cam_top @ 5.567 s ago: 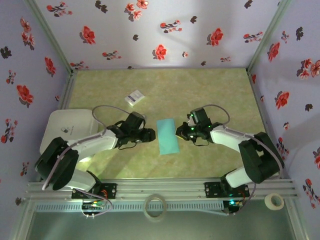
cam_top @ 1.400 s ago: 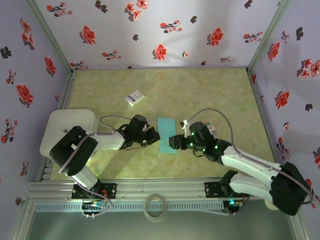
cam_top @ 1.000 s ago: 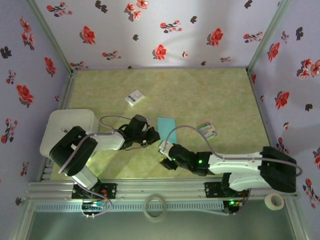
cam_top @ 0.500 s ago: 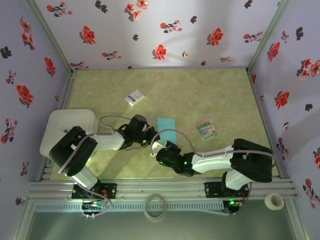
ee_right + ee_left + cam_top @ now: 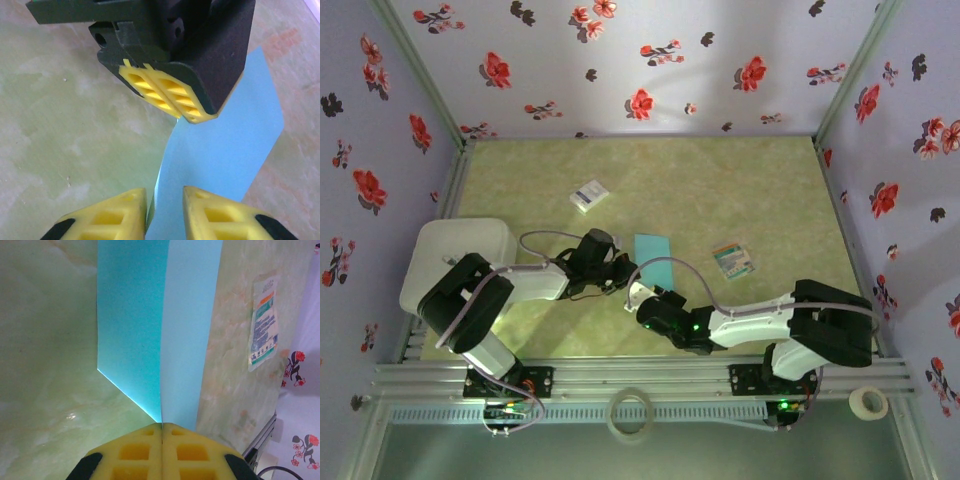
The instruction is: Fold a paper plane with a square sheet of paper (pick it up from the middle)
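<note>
The square sheet of paper (image 5: 653, 250) is teal and folded lengthwise, lying mid-table. In the left wrist view the sheet of paper (image 5: 150, 315) stretches away as two halves that meet at a crease. My left gripper (image 5: 161, 425) is shut on its near end at that crease, seen from above at the left gripper (image 5: 625, 273). My right gripper (image 5: 635, 295) sits just in front of it. In the right wrist view the right gripper (image 5: 164, 192) stands open by a narrow gap that straddles the edge of the paper (image 5: 225, 150), just below the left gripper (image 5: 181, 114).
A small white card (image 5: 588, 195) lies behind the left arm. A multicoloured printed card (image 5: 732, 260) lies right of the paper, also the card (image 5: 263, 320). A white box (image 5: 460, 250) stands at the left edge. Tape rolls (image 5: 630, 412) (image 5: 867, 402) rest by the front rail.
The right arm has swung left along the front of the paper, and its jaws are closing around the paper's near edge. The left gripper has shut on the paper.
</note>
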